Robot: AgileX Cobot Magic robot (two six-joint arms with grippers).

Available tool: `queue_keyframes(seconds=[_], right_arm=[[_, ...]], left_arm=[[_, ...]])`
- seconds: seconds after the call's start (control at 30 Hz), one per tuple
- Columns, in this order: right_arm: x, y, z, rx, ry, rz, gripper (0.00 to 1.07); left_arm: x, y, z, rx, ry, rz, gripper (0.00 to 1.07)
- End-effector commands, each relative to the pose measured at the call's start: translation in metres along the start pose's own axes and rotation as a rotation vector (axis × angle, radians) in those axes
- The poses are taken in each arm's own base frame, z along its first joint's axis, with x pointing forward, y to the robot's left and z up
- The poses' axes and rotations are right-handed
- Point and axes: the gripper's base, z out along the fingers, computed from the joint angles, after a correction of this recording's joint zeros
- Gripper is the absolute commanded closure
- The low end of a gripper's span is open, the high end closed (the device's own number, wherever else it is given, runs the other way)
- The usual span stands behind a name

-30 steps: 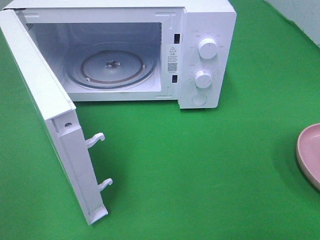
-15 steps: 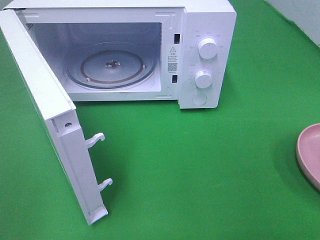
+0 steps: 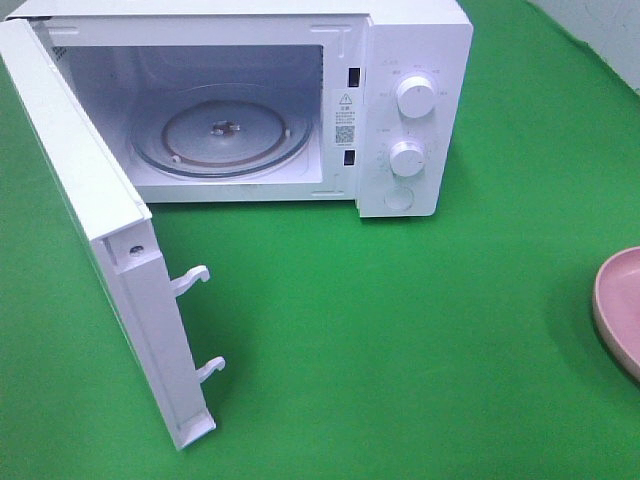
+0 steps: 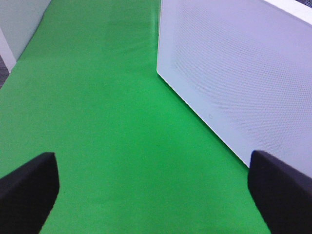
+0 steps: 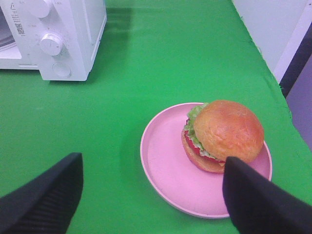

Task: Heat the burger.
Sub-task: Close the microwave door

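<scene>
The burger [image 5: 222, 134], with a golden-brown bun, green lettuce and red tomato, lies on a pink plate [image 5: 170, 170] in the right wrist view. My right gripper [image 5: 151, 195] hangs open above the near side of that plate, apart from the burger, one black finger [image 5: 258, 200] overlapping the plate's edge. The white microwave [image 3: 400, 40] stands at the back with its door [image 3: 90, 210] swung wide open and its glass turntable [image 3: 220, 135] bare. My left gripper [image 4: 153, 190] is open over green cloth beside the door's outer face [image 4: 243, 83]. The overhead view shows neither gripper, and only the plate's rim [image 3: 615, 305].
Green cloth [image 3: 400, 330] covers the table. The open door reaches far toward the front left, with two latch hooks [image 3: 195, 280] on its free end. Two knobs [image 3: 415, 97] and a round button sit on the microwave's right panel. The table's right edge [image 5: 273, 73] lies close behind the plate.
</scene>
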Motion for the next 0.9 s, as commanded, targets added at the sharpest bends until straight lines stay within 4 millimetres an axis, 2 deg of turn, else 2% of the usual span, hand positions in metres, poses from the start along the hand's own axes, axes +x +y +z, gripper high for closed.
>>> queue_keyframes(seconds=[0.03,0.3,0.33,0.37,0.43,0.47,0.5,0.6,0.67,0.7,0.73,0.77,0.8,0.83,0.87,0.9], right_arm=[[0.001,0.000,-0.003,0.000,-0.037,0.001,0.31],[0.001,0.000,-0.003,0.000,-0.037,0.001,0.31],[0.001,0.000,-0.003,0.000,-0.037,0.001,0.31],[0.001,0.000,-0.003,0.000,-0.037,0.001,0.31],[0.001,0.000,-0.003,0.000,-0.037,0.001,0.31],[0.001,0.000,-0.003,0.000,-0.037,0.001,0.31],[0.001,0.000,-0.003,0.000,-0.037,0.001,0.31],[0.001,0.000,-0.003,0.000,-0.037,0.002,0.31],[0.001,0.000,-0.003,0.000,-0.037,0.002,0.31],[0.001,0.000,-0.003,0.000,-0.037,0.002,0.31],[0.001,0.000,-0.003,0.000,-0.037,0.002,0.31],[0.001,0.000,-0.003,0.000,-0.037,0.002,0.31],[0.001,0.000,-0.003,0.000,-0.037,0.002,0.31],[0.001,0.000,-0.003,0.000,-0.037,0.002,0.31],[0.001,0.000,-0.003,0.000,-0.037,0.002,0.31],[0.001,0.000,-0.003,0.000,-0.037,0.002,0.31]], left_arm=[[0.001,0.000,0.000,-0.007,-0.005,-0.010,0.09],[-0.010,0.001,-0.007,-0.019,-0.088,-0.065,0.12],[-0.015,0.001,-0.009,-0.021,-0.138,-0.072,0.17],[-0.015,0.001,-0.009,-0.021,-0.138,-0.072,0.17],[-0.023,0.003,-0.009,-0.039,-0.209,-0.059,0.31],[-0.023,0.003,-0.009,-0.039,-0.209,-0.059,0.31],[-0.026,0.004,-0.007,-0.051,-0.217,-0.052,0.41],[-0.029,0.005,-0.005,-0.053,-0.215,-0.052,0.46],[-0.038,0.006,0.007,-0.055,-0.199,-0.056,0.63],[-0.038,0.006,0.007,-0.055,-0.199,-0.056,0.63],[-0.044,0.007,0.014,-0.056,-0.187,-0.059,0.72],[-0.044,0.007,0.014,-0.056,-0.187,-0.059,0.72],[-0.049,0.008,0.020,-0.057,-0.186,-0.061,0.81],[-0.049,0.008,0.020,-0.057,-0.186,-0.061,0.81],[-0.054,0.009,0.026,-0.057,-0.181,-0.064,0.92],[-0.054,0.009,0.026,-0.057,-0.181,-0.064,0.92]])
